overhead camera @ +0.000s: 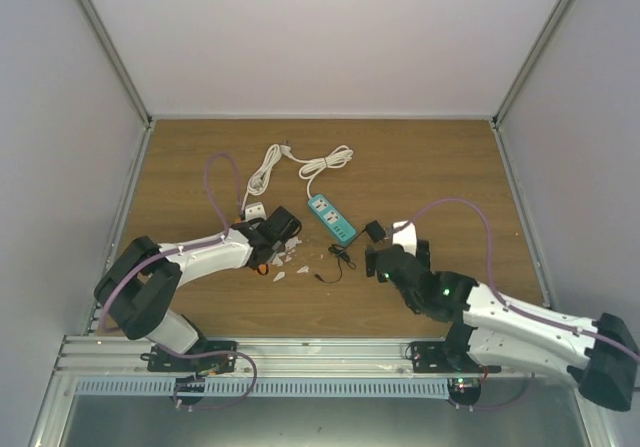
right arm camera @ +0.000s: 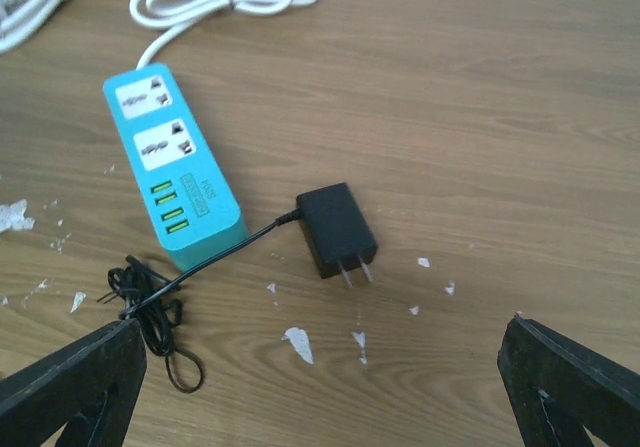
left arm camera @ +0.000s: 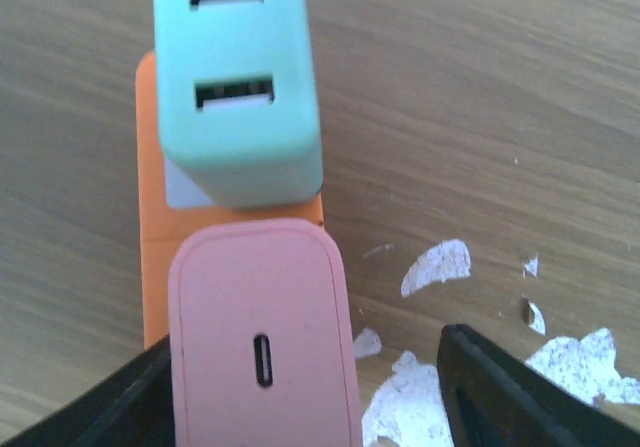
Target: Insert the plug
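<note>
Plug (right arm camera: 335, 229) lies flat on table (right arm camera: 520, 117), just right of strip's (right arm camera: 175, 167) near end. Prongs point near; thin cord (right arm camera: 270, 228) trails left to a tangle. I judge it light, rigid, smooth plastic; cord may drag. Best hold: across body's long sides, clear of prongs. R gripper (right arm camera: 320, 387) hangs near of it, jaws wide apart, empty. L gripper (left arm camera: 300, 412) jaws slack round pink block (left arm camera: 260, 337), gap at one side. Wood top, white scuffs; free room right of plug.
</note>
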`<state>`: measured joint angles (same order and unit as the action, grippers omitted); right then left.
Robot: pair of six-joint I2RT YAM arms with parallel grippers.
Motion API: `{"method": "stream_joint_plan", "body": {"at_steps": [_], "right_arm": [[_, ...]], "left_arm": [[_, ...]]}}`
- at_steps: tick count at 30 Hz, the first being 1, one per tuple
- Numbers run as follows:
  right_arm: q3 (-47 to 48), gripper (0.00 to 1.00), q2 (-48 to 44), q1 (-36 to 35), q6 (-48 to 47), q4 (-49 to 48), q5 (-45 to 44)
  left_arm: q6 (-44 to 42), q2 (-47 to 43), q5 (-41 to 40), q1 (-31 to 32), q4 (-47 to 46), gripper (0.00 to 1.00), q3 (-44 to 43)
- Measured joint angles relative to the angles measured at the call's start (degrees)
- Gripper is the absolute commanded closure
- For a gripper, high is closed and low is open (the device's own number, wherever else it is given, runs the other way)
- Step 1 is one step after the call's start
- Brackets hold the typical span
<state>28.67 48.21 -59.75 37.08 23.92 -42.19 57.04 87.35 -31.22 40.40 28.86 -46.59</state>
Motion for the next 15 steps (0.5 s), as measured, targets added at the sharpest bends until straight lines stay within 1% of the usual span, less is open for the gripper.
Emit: {"method": "stream_joint_plan", "body": {"at_steps": [4, 8, 10, 13, 15], "right_arm": [[2.93, 0.01, 6.80, 4.24, -3.96, -2.21, 7.21], [6.51, 0.01, 13.84, 8.02, -5.84, -2.73, 10.49], [8.09, 0.01, 17.68, 10.29, -6.71, -3.39, 11.65], [9.01, 0.09, 22.36, 14.10, -8.33, -5.03, 13.94], [9.05, 0.12, 24.72, 16.72, -9.66, -6.19, 15.96]], "left_arm": [[-3.50, -2.86, 2.75, 0.37, -3.45, 0.15, 3.02], [-6.05, -8.96, 4.31, 0.37, -4.17, 0.02, 3.87], [-7.08, -12.15, 4.50, 0.42, -4.37, 0.01, 3.91], [-8.35, -18.45, 4.70, 0.50, -4.81, 0.01, 4.70], [-9.14, -22.64, 4.87, 0.57, -5.09, 0.01, 5.97]]}}
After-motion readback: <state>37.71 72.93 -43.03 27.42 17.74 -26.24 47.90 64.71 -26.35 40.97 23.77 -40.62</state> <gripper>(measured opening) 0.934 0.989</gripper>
